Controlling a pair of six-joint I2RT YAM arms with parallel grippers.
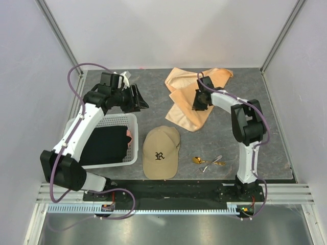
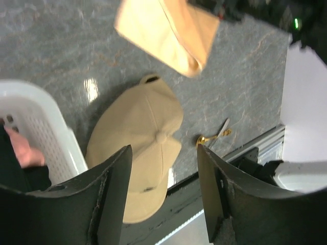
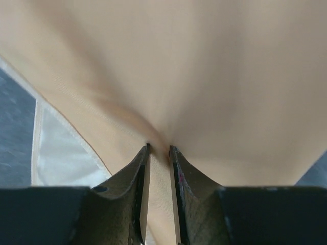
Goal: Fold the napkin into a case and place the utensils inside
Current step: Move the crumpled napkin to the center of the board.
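Right gripper (image 1: 200, 99) is nearly pressed together, pinching a ridge of napkin (image 1: 184, 81) btwn its tips; wrist view shows cloth puckering up into the jaws. Grip sits inside the cloth, not on a hem, prob. to lift or drag it flat before any fold. Napkin lies rumpled toward back of table, just right of center (image 1: 245, 143), partly doubled over, so no case yet. Left gripper (image 1: 134, 98) is spread, empty, held above table by basket (image 1: 134, 120); it's moving quickly, maybe ready for a 2nd corner. Utensils (image 1: 208, 162) wait near front edge, right of cap (image 1: 161, 152), well apart from napkin.
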